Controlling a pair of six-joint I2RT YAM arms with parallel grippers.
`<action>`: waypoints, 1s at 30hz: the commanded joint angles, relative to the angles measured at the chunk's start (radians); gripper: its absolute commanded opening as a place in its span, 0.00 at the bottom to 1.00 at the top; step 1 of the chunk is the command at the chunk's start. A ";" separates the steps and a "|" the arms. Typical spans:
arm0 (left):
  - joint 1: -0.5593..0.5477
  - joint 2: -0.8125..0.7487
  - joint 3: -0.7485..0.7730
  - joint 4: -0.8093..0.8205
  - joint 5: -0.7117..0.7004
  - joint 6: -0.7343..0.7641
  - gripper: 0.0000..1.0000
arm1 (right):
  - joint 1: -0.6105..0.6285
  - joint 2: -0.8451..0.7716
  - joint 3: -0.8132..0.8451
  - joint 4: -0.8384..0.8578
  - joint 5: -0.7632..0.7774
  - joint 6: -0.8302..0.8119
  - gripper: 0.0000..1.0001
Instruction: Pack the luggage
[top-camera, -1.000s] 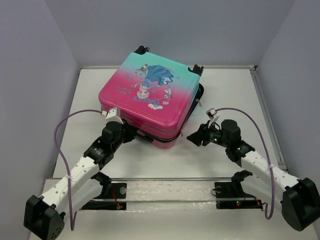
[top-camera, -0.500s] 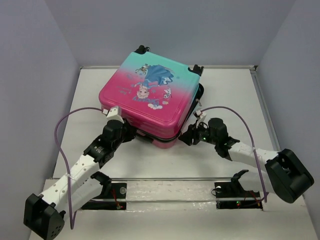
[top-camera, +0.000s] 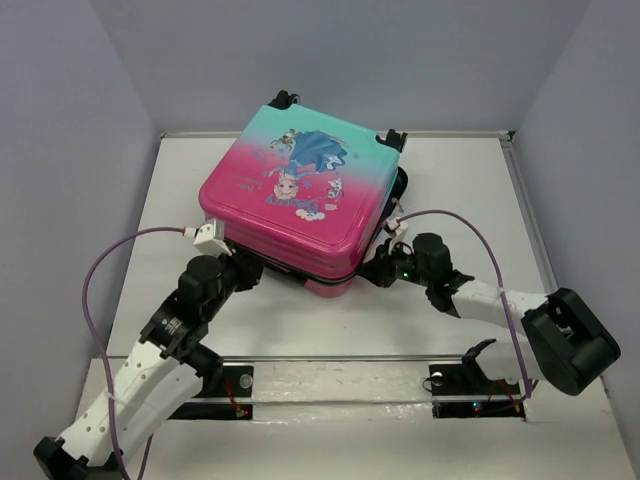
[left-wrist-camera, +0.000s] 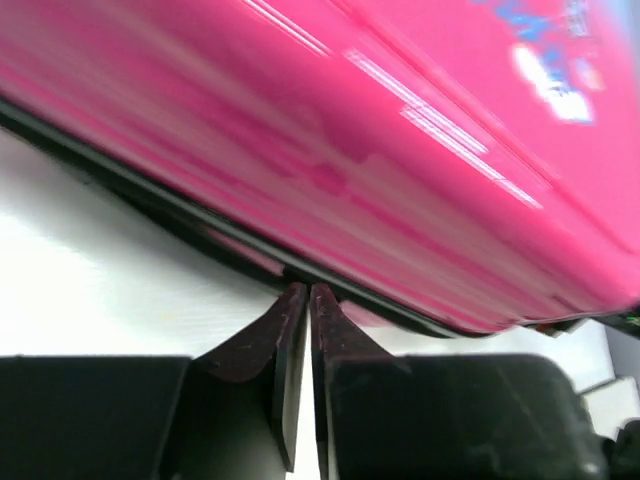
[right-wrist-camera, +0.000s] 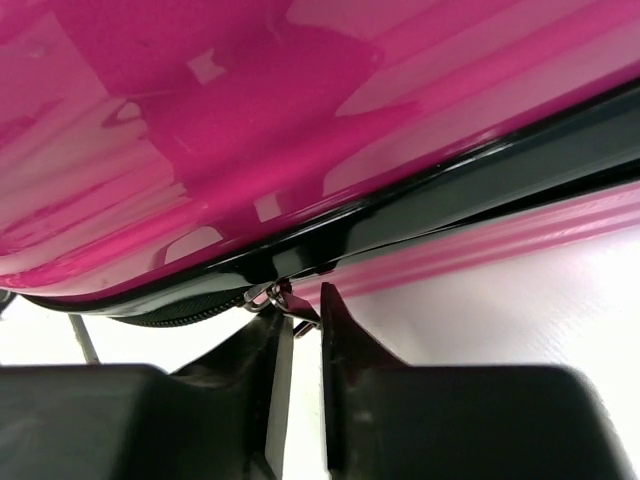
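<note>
Luggage (top-camera: 300, 200) lies flat mid-worktop (top-camera: 450, 180), print side up, lid down on the lower shell, wheels at the far edge. Main change in the last sec is on the right: the right claw (right-wrist-camera: 300, 300) was standing off the near-right corner w/ a clear gap, then moved in, and now its tips sit right at the black zip band (right-wrist-camera: 450, 190) under the pink lid. Its jaws have narrowed too. The wrist view shows them closed down around a small metal zip pull (right-wrist-camera: 285, 300), which sits betw. the fingertips; the grip looks real but shallow, at the very tips. The left claw (left-wrist-camera: 309, 292) hasn't left the near-left edge, but the arm behind it has swung lower and further out, so it now reaches in at a flatter angle. Its fingers are nearly touching, tips against the seam where the lid meets the lower shell. Nothing shows betw. them, so closed, and whether sthg thin is pinched can't be told. For the task, packing looks mostly done and this is prob. the zip-up stage: the right side holds the pull still at the corner, w/ the left moving along the band. Risk: the pull slips out of such a shallow pinch, or the case slides on the worktop as the left moves.
</note>
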 joint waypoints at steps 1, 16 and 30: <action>-0.010 0.035 0.030 0.032 0.173 0.002 0.11 | 0.005 -0.022 0.037 0.094 0.007 0.013 0.08; -0.268 0.401 0.076 0.410 0.247 0.039 0.09 | 0.078 -0.131 0.042 -0.213 0.196 0.049 0.07; -0.271 0.610 0.252 0.548 0.131 0.076 0.10 | 0.444 -0.216 0.073 -0.469 0.421 0.182 0.07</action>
